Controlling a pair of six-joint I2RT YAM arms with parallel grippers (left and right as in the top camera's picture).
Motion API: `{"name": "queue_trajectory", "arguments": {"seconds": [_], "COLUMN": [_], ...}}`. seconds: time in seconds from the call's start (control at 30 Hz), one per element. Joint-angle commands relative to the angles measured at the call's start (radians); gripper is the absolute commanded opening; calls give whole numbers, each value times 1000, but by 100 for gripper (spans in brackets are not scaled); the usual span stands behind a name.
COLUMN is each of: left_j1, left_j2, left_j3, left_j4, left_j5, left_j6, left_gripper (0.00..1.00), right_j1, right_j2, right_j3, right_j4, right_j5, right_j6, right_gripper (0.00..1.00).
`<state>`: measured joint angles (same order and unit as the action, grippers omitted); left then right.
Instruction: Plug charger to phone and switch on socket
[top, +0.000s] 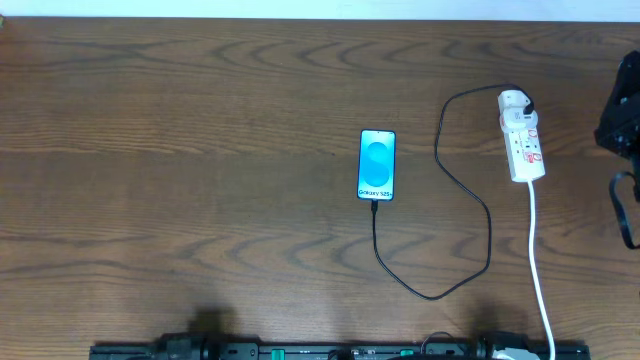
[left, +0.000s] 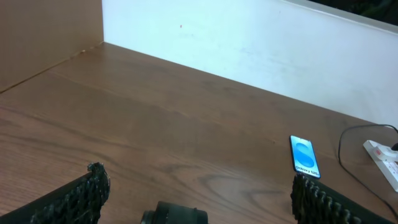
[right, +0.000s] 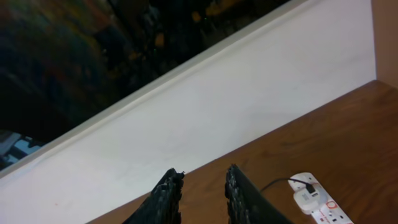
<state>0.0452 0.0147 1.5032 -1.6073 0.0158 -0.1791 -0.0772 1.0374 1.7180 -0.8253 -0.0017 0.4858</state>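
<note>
Reading this as step two: the charger (top: 489, 235) tip looks seated in the bottom edge of the phone (top: 377, 165), and its adapter (top: 514, 100) sits in the far end of the socket (top: 523, 140). We judge only the switch is left, and we can't tell from these views whether it's on.

Right gripper (right: 203, 173) hangs high off the right side, with the socket just showing in the low corner of its view. There's a narrow gap between its fingers, nothing in it. Left gripper (left: 199, 176) is spread wide, empty, well above the tabletop (top: 200, 150), well apart from the phone.

Next move, we reckon: right arm down over the strip, fingers nearly together, one tip pressing a rocker by the red marks. Small target, and the light strip may slide on smooth wood grain, so push straight down.

Materials:
- Phone: flat glass slab, black rim, light-blue screen.
- Charger: thin limp black cable in a loose loop.
- Socket: hard white plastic bar, with a stiffer white cord (top: 535, 250) trailing to the near edge.
</note>
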Motion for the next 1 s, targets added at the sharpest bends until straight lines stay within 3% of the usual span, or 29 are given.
{"name": "queue_trajectory", "arguments": {"seconds": [0.0,0.23,0.53,0.97], "left_j1": [4,4,4,4], "left_j2": [-11,-11,-11,-11], "left_j3": [5,5,-53,-489], "left_j4": [-37,-30,122,494], "left_j5": [-10,-10,-10,-9], "left_j6": [6,6,6,6], "left_gripper": [95,95,95,95], "right_j1": [16,16,32,41], "right_j2": [-39,-89,-111,-113], "right_j3": [2,2,2,2], "right_j4": [-1,-2,-1,-1], "right_j5": [35,63,64,106], "right_j6": [-16,-16,-16,-16], "right_gripper": [24,24,25,27]}}
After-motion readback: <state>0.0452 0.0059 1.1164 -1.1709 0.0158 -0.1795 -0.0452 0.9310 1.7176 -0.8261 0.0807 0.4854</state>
